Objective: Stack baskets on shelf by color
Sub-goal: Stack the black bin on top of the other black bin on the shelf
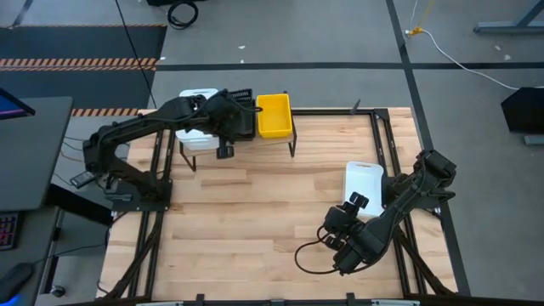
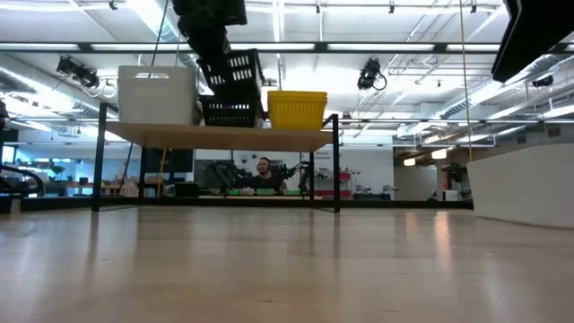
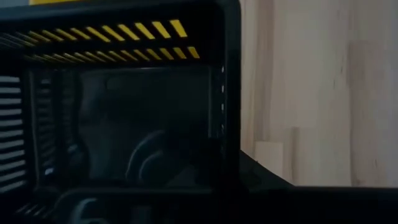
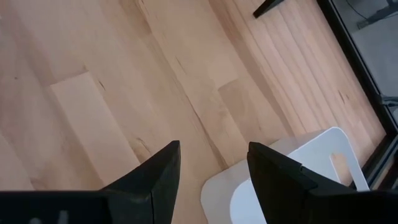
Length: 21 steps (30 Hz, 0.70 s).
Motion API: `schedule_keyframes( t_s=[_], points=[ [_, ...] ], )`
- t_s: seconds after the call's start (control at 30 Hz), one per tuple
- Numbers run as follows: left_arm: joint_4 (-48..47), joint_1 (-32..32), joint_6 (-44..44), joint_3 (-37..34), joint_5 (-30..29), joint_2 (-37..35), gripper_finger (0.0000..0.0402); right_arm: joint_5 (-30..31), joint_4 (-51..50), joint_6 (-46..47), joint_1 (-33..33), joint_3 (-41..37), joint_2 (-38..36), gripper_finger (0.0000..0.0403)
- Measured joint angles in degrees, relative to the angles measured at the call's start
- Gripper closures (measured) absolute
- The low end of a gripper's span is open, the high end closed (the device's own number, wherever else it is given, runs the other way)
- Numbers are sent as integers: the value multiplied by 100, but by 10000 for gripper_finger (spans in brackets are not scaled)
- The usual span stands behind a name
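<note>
Our left claw (image 1: 228, 115) grips a tilted black basket (image 2: 231, 76) directly above the black one on the shelf (image 2: 220, 137); the right claw (image 4: 211, 163) waits open beside a white basket (image 1: 364, 182) on the worktop (image 1: 255, 221).

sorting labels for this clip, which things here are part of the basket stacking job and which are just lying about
Part of the job:
- shelf
- white baskets on it
- yellow basket on it
- black basket with a tilted black basket over it at the left gripper
- white basket on the table by the right gripper

Lying about:
- cable
</note>
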Motion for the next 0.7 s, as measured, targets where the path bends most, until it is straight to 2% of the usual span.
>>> schedule_keyframes(
  t_s=[0.33,0.7],
  points=[
    [10,128,133,1,-34,285,388,0,9,28,15,2,0,211],
    [1,125,18,1,-149,290,330,4,9,30,15,2,0,211]
  ],
)
